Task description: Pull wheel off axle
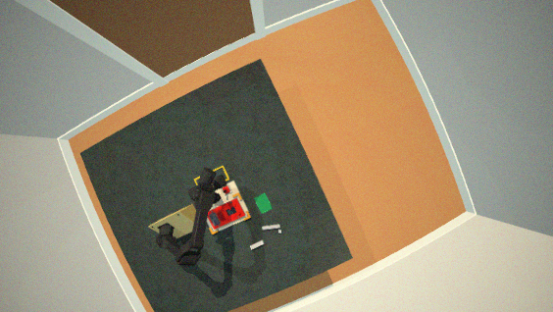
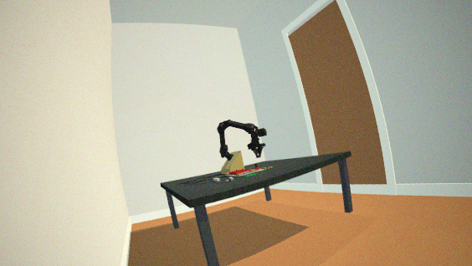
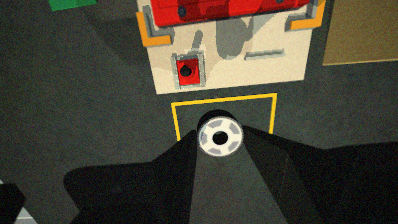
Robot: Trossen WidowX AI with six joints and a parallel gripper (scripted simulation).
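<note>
My gripper is clamped on the wheel, held above the table. In the wrist view the wheel hangs over the yellow marked area, near its 6 o'clock edge. The axle stands bare at 11 o'clock, on the cream board.

Arm: I arch up and forward over the table.
Pincer: pointing down, clamped on the wheel.
</note>
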